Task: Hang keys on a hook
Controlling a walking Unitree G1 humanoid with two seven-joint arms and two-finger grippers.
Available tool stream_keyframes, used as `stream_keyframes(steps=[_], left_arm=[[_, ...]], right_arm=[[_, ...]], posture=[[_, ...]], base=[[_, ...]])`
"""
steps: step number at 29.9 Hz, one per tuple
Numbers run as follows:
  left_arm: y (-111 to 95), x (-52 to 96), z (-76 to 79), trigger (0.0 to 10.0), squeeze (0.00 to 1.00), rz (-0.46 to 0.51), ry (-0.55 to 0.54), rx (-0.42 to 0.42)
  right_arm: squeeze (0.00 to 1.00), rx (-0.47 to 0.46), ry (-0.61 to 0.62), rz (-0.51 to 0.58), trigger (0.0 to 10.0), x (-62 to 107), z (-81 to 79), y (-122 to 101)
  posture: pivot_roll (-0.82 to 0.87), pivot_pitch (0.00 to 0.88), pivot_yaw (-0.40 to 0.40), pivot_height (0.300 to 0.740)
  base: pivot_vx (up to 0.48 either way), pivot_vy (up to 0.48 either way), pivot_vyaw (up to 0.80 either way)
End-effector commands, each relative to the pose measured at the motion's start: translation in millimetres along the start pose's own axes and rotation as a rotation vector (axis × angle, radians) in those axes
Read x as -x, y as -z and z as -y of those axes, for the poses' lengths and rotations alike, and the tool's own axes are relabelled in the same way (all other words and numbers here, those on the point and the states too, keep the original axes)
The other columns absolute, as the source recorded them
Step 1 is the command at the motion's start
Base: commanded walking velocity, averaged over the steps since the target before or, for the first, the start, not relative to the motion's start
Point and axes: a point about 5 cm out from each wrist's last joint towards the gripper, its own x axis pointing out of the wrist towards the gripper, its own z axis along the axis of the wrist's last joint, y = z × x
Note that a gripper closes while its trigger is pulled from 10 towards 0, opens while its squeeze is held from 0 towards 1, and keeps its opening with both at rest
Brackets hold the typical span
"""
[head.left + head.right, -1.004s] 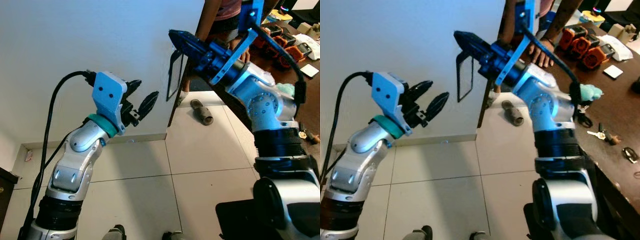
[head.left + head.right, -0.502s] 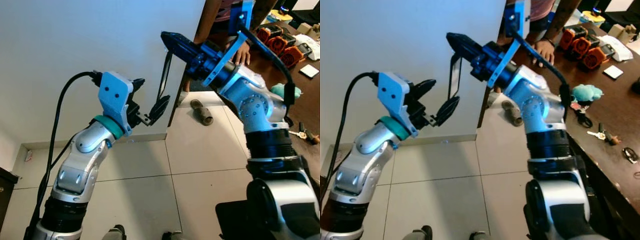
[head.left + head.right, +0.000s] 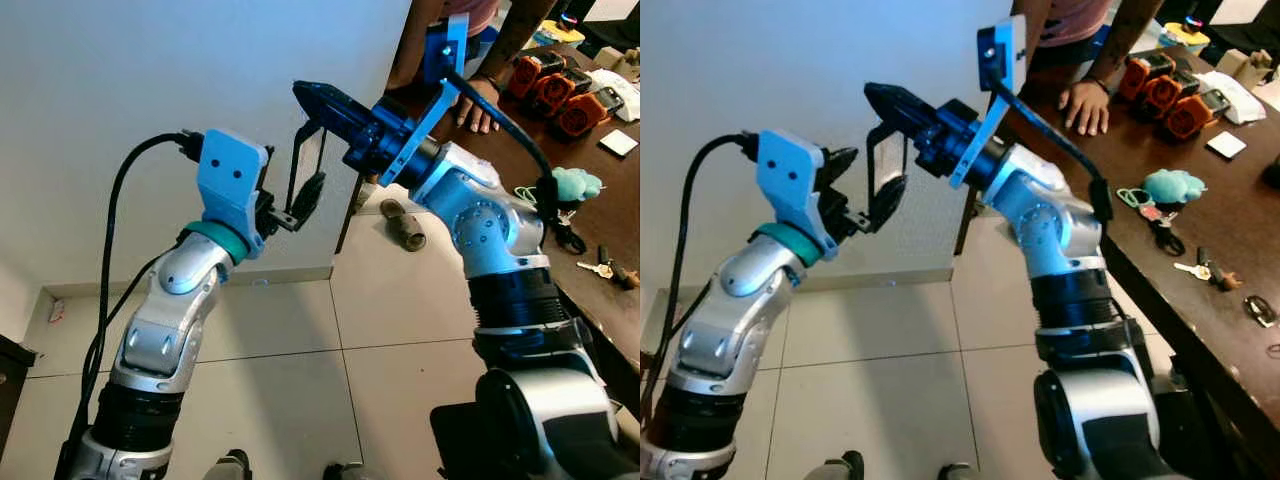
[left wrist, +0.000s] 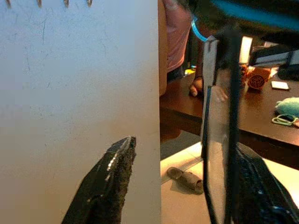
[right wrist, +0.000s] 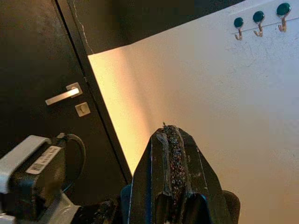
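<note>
The left end effector (image 3: 300,200), fingers parted, now brackets the dark strap loop (image 3: 296,165) hanging from the pinched-shut right end effector (image 3: 312,98), which has swung closer since a second ago. Keys (image 3: 1196,267) lie on the brown worktop (image 3: 1230,210). Hooks (image 5: 258,23) line the white wall (image 3: 150,80).

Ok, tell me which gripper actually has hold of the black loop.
The right gripper: shut on the top of the black loop. The left gripper is open around its lower end.
</note>
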Motion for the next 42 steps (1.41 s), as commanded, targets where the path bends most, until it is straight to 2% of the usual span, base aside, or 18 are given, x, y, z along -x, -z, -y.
stream_keyframes(steps=[1, 17, 24, 25, 26, 27, 35, 37, 39, 41, 42], left_arm=[[4.8, -0.8, 0.5, 0.0, 0.00, -0.027, -0.010, 0.000], [2.2, -2.1, -2.3, 0.0, 0.00, -0.019, -0.026, 0.001], [0.9, -2.2, -5.2, 0.0, 0.00, -0.012, -0.037, 0.003], [0.8, -2.2, -5.5, 0.0, 0.00, -0.011, -0.038, 0.004], [0.8, -2.2, -5.5, 0.0, 0.00, -0.011, -0.038, 0.004], [0.5, -2.3, -6.0, 0.0, 0.00, -0.008, -0.040, 0.007], [-0.6, -2.8, -6.6, 0.0, 0.00, -0.002, -0.039, 0.013], [-1.1, -2.9, -6.8, 0.0, 0.00, 0.002, -0.035, 0.014], [-1.1, -2.9, -6.8, 0.0, 0.00, 0.002, -0.035, 0.014], [-1.4, -2.9, -7.1, 0.0, 0.00, 0.003, -0.033, 0.013], [-1.4, -2.9, -7.1, 0.0, 0.00, 0.003, -0.033, 0.013]], right_arm=[[0.00, -0.015, -0.015, 0.001, 0.0, 0.3, -3.5, 2.6], [0.00, -0.025, -0.037, -0.078, 0.0, 5.2, -10.0, 17.7], [0.00, 0.017, -0.038, -0.128, 0.0, 9.4, -11.5, 25.1], [0.04, 0.026, -0.039, -0.125, 5.6, 10.8, -11.7, 25.9], [0.04, 0.026, -0.039, -0.125, 5.6, 10.8, -11.7, 25.9], [1.00, 0.029, -0.038, -0.096, 10.0, 13.6, -12.2, 24.2], [1.00, 0.015, -0.001, -0.015, 10.0, 21.2, -7.6, 16.7], [1.00, 0.002, 0.034, 0.054, 10.0, 29.8, -1.7, 8.0], [1.00, 0.002, 0.034, 0.054, 10.0, 29.8, -1.7, 8.0], [1.00, -0.007, 0.060, 0.129, 10.0, 42.1, 3.9, -1.1], [1.00, -0.007, 0.060, 0.129, 10.0, 42.1, 3.9, -1.1]], posture=[[-0.02, 0.078, -0.033, 0.740], [-0.02, 0.081, -0.028, 0.740], [-0.02, 0.080, -0.028, 0.740], [-0.02, 0.078, -0.029, 0.740], [-0.02, 0.078, -0.029, 0.740], [-0.02, 0.075, -0.029, 0.740], [-0.02, 0.069, -0.029, 0.740], [-0.02, 0.066, -0.028, 0.740], [-0.02, 0.066, -0.028, 0.740], [-0.02, 0.066, -0.026, 0.740], [-0.02, 0.066, -0.026, 0.740]], base=[[0.000, 0.000, 0.00], [0.000, 0.000, 0.00], [0.000, 0.000, 0.00], [0.000, 0.000, 0.00], [0.000, 0.000, 0.00], [0.000, 0.000, 0.00], [0.000, 0.000, 0.00], [0.000, 0.000, 0.00], [0.000, 0.000, 0.00], [0.000, 0.000, 0.00], [0.000, 0.000, 0.00]])
